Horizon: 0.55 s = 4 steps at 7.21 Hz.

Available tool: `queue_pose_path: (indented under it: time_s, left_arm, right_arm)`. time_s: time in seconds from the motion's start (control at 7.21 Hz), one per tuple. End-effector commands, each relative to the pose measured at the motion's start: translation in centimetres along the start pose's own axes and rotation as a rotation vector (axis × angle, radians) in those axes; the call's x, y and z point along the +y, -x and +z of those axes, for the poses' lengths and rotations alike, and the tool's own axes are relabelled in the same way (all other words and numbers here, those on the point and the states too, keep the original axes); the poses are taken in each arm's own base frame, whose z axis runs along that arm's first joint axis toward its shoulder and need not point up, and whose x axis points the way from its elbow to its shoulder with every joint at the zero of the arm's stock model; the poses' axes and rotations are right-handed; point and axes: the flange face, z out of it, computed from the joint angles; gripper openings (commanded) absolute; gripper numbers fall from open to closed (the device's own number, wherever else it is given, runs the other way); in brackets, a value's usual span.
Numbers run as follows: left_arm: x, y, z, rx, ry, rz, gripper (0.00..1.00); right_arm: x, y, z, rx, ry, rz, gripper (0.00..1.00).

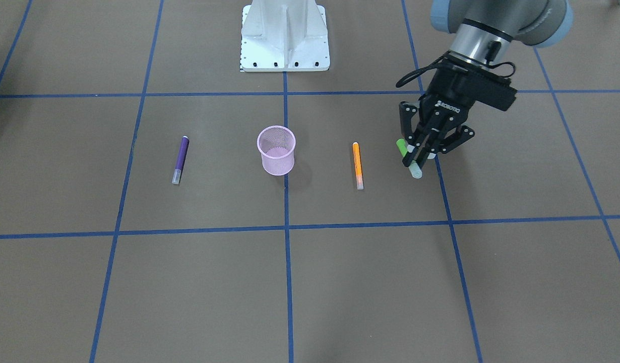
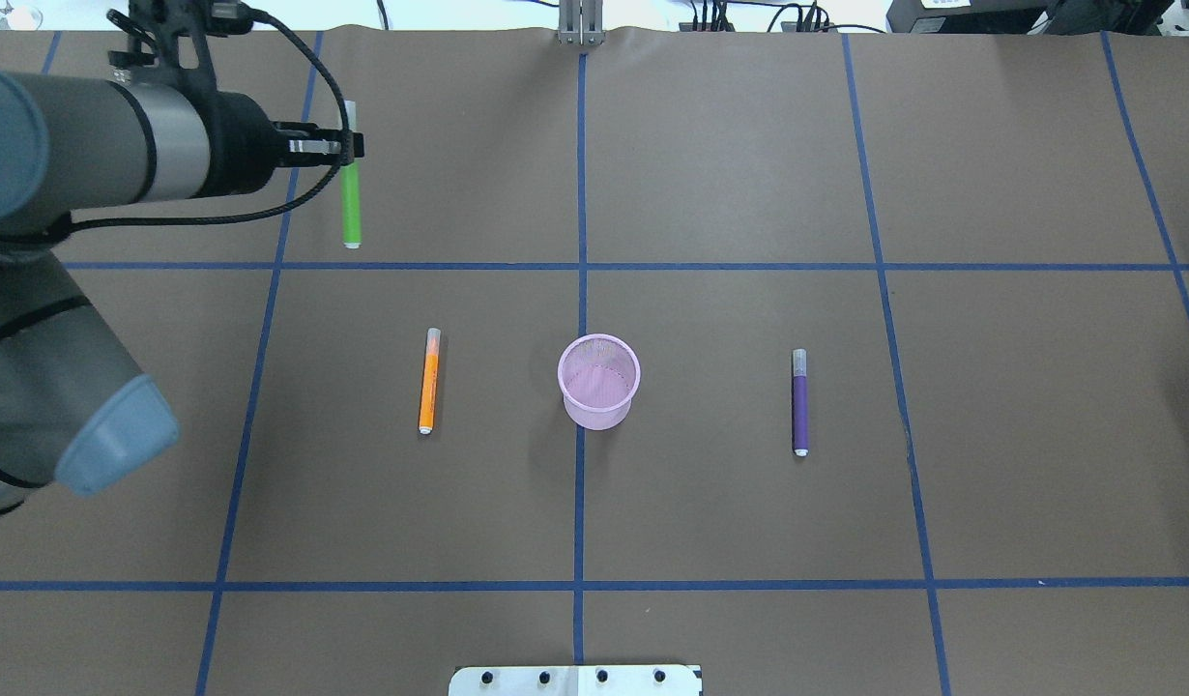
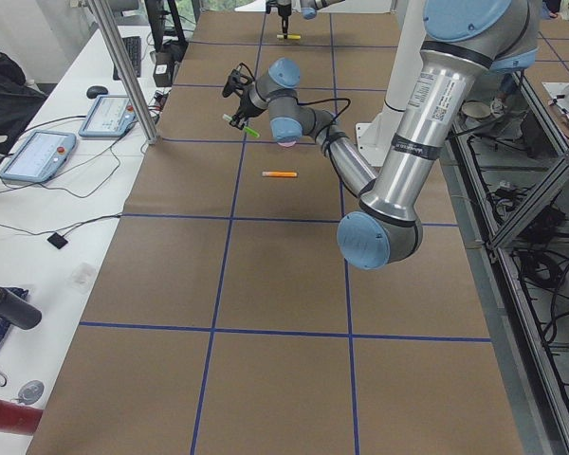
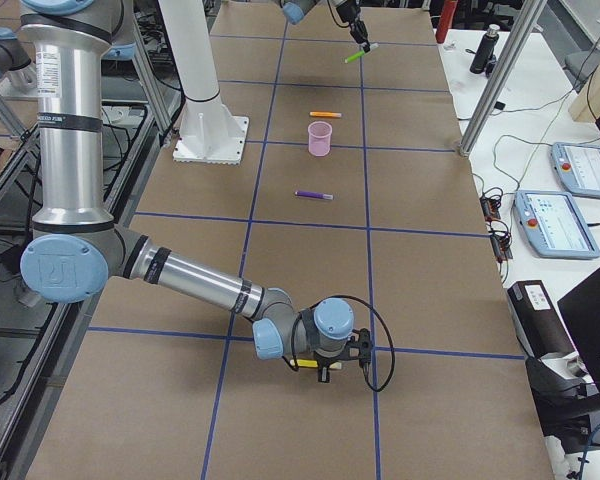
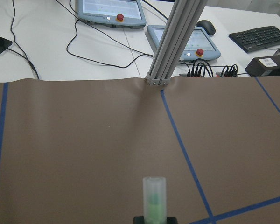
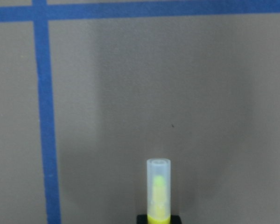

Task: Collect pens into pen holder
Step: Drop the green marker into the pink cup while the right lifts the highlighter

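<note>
The pink mesh pen holder [image 1: 276, 151] [image 2: 599, 382] stands upright at the table's middle. My left gripper [image 1: 417, 154] [image 2: 348, 147] is shut on the green pen [image 2: 350, 203] near its pale cap [image 5: 154, 196] and holds it above the table, off to the holder's side. The orange pen [image 1: 358, 165] [image 2: 428, 380] lies flat between that gripper and the holder. The purple pen [image 1: 180, 159] [image 2: 799, 401] lies flat on the holder's other side. My right gripper [image 4: 328, 368] is far out at the table's right end, low over the paper, shut on the yellow pen [image 6: 158, 191].
The white robot base plate [image 1: 285, 35] [image 2: 575, 680] sits behind the holder. Blue tape lines [image 2: 580, 266] grid the brown paper. In the left wrist view an aluminium post [image 5: 170, 51] and control pendants [image 5: 109, 9] stand past the table's far edge.
</note>
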Motion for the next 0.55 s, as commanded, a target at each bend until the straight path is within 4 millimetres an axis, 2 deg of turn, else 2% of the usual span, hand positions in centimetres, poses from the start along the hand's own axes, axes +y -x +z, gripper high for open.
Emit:
queue_pose_path:
  time_s: [0.0,0.14,0.28,0.42]
  left_arm:
    - [3.4,-6.6,1.1,0.014,-0.105,-0.023,0.0]
    - [6.2,-9.7,1.6,0.02,-0.143,-0.053,0.0]
    - [8.7,-11.8,2.2,0.049,-0.191,-0.094,0.0]
    - [10.5,-13.6,3.7,0.083,-0.234,-0.133,0.0]
  right_arm:
    - [-1.0,2.3,-1.9,-0.045,-0.03,-0.035,0.0]
    - [-1.1,3.0,-2.7,-0.051,-0.043,-0.04,0.0]
    - [-1.5,3.2,-3.2,-0.054,-0.054,-0.009,0.0]
    - [-2.2,4.7,-4.5,-0.064,-0.079,0.009,0.0]
